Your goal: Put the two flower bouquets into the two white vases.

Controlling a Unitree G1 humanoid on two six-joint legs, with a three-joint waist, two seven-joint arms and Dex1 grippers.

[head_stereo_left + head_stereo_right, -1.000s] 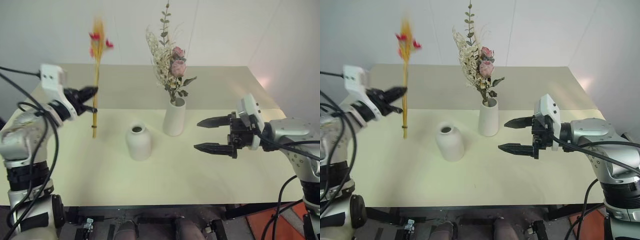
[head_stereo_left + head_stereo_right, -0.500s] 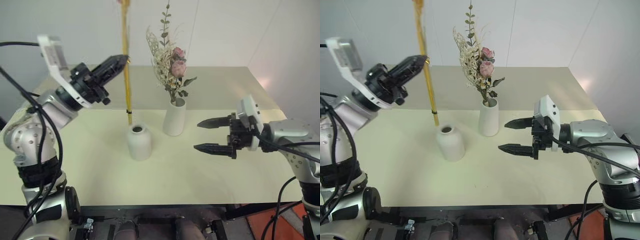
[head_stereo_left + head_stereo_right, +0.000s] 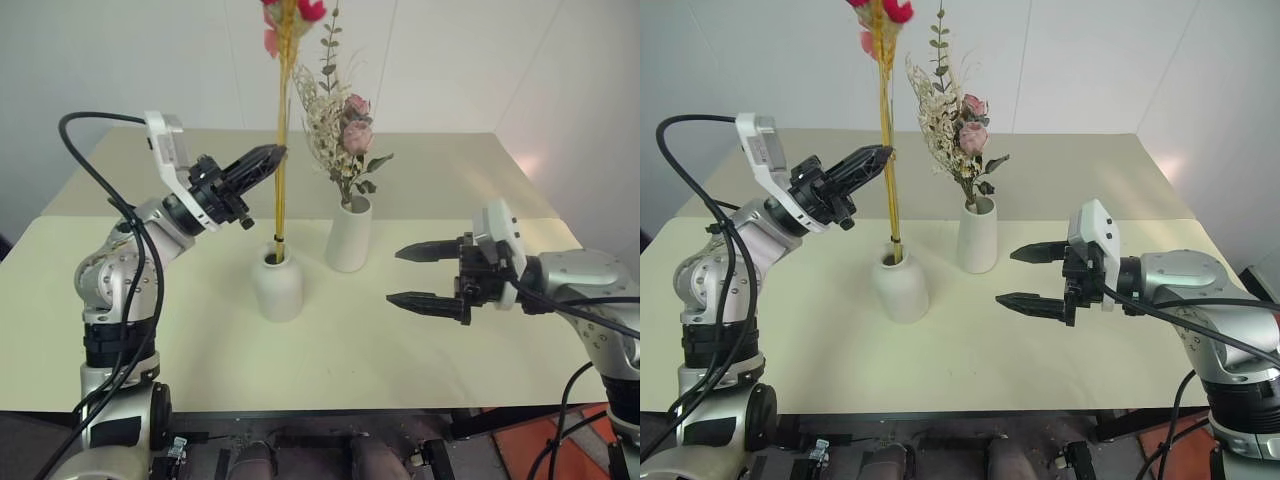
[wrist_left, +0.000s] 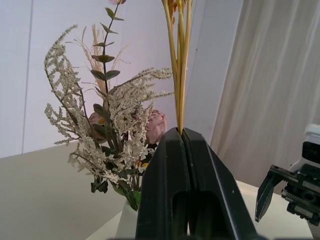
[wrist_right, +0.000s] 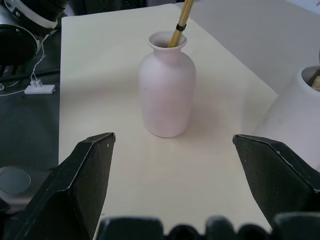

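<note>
My left gripper (image 3: pixel 274 154) is shut on the yellow-orange stems of the slim bouquet (image 3: pixel 281 120), which stands nearly upright with its red buds high above. The stems' lower end sits in the mouth of the short rounded white vase (image 3: pixel 277 287). The left wrist view shows the fingers (image 4: pixel 170 165) pinched together on the stems (image 4: pixel 179 65). To the right, the taller white vase (image 3: pixel 348 236) holds the bushier bouquet (image 3: pixel 341 128) of pink roses and cream sprigs. My right gripper (image 3: pixel 397 275) hangs open to the right of both vases, pointing at them, with nothing in it.
Both vases stand near the middle of the cream table (image 3: pixel 450 180). A white wall rises behind its far edge. The right wrist view shows the short vase (image 5: pixel 166 90) ahead, with the taller vase (image 5: pixel 300 115) beside it.
My left gripper has carried the slim bouquet rightward from the table's left side to the short vase, and its stem end now rests in the mouth. The right gripper has stayed still.
</note>
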